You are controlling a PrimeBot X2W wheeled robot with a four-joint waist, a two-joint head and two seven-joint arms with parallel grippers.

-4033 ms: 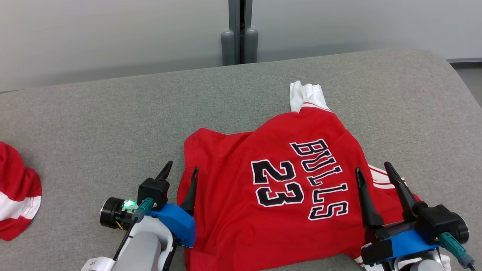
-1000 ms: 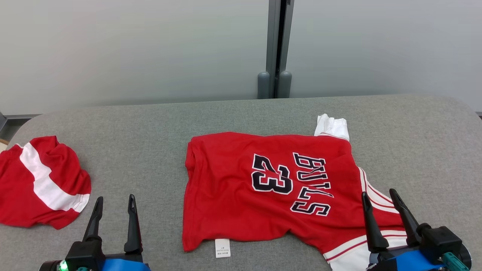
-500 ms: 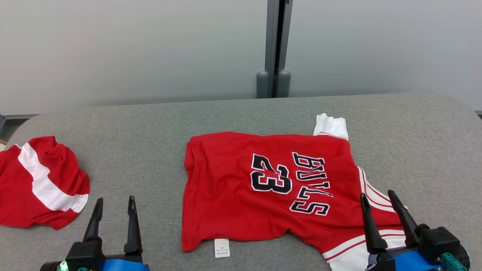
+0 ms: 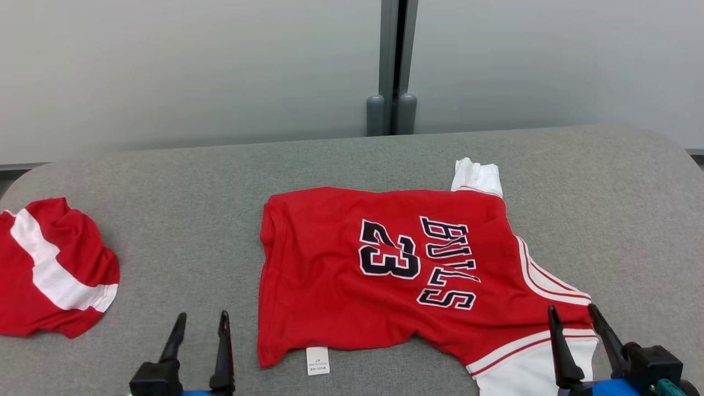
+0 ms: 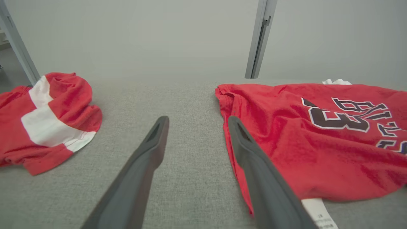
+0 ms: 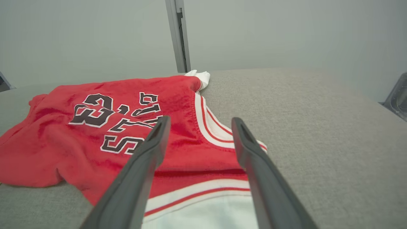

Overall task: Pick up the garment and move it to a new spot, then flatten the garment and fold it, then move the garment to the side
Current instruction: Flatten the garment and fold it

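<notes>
On the table (image 4: 165, 181) the shirt (image 4: 385, 275) lies bumpy; left gripper (image 4: 202, 314) and right gripper (image 4: 571, 308) (both open, empty) should tug corners flat.

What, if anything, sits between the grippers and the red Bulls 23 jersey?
Nothing visible: bare grey padded table separates the left gripper from the red Bulls 23 jersey; the right gripper is above its white-trimmed end.

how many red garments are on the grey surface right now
2: the jersey lies spread out in the middle, and a bunched red-and-white garment sits at the far left, partly cut off by the head view's edge.
</notes>
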